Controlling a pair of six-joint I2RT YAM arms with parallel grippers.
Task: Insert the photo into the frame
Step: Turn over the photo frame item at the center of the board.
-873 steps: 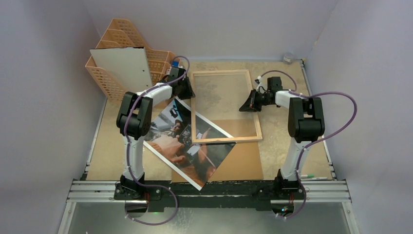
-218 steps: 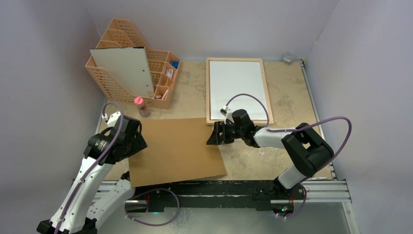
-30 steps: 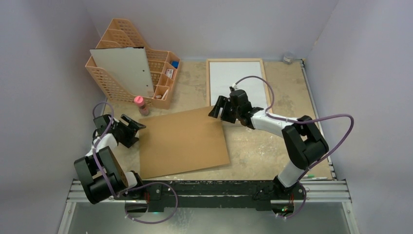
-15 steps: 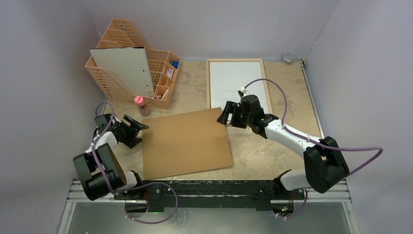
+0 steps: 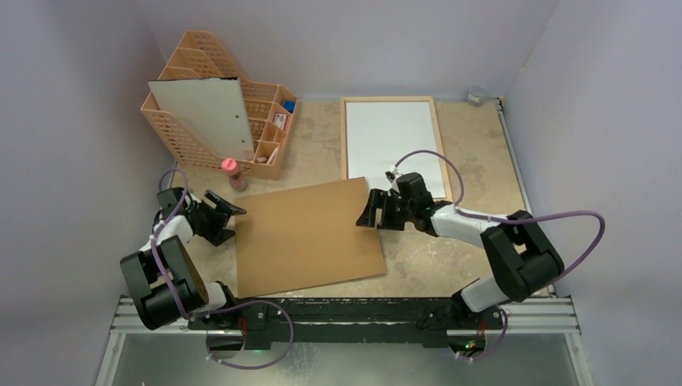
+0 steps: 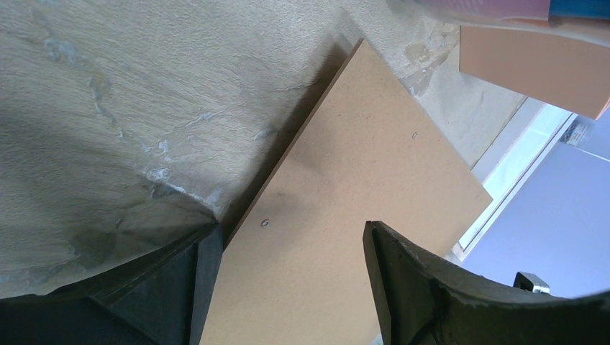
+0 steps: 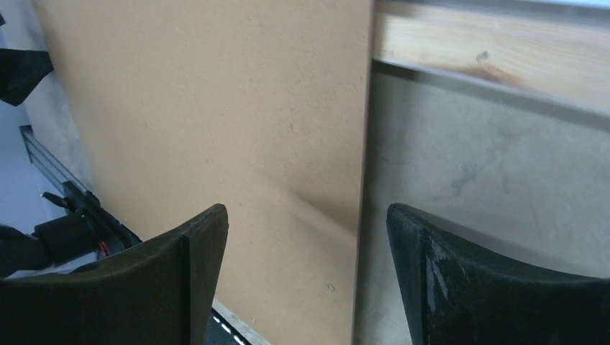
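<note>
The frame [image 5: 344, 137], with its light wood rim, lies flat at the back right. A white sheet fills it: the photo [image 5: 394, 137], lying white reverse up. A plain brown fibreboard sheet [image 5: 310, 237] lies near the table's middle, its far right corner close to the frame. My left gripper [image 5: 229, 219] stands open at the board's left edge. In the left wrist view that gripper [image 6: 290, 226] straddles the board [image 6: 345, 215]. My right gripper [image 5: 368, 211] is open at the board's right edge. Its wrist view shows the gripper [image 7: 306, 208] over that edge, with the frame's wood rim [image 7: 489, 65] beyond.
A peach lattice file organiser [image 5: 265, 121] stands at the back left with a white panel [image 5: 201, 112] leaning on it. A small pink-capped bottle [image 5: 232, 173] stands just in front of it. Grey walls close in on three sides, and a metal rail [image 5: 346, 315] runs along the near edge.
My right gripper has moved nearer along the board's right edge and opened a little wider. The board has shifted slightly to the right. The left arm has barely moved.
</note>
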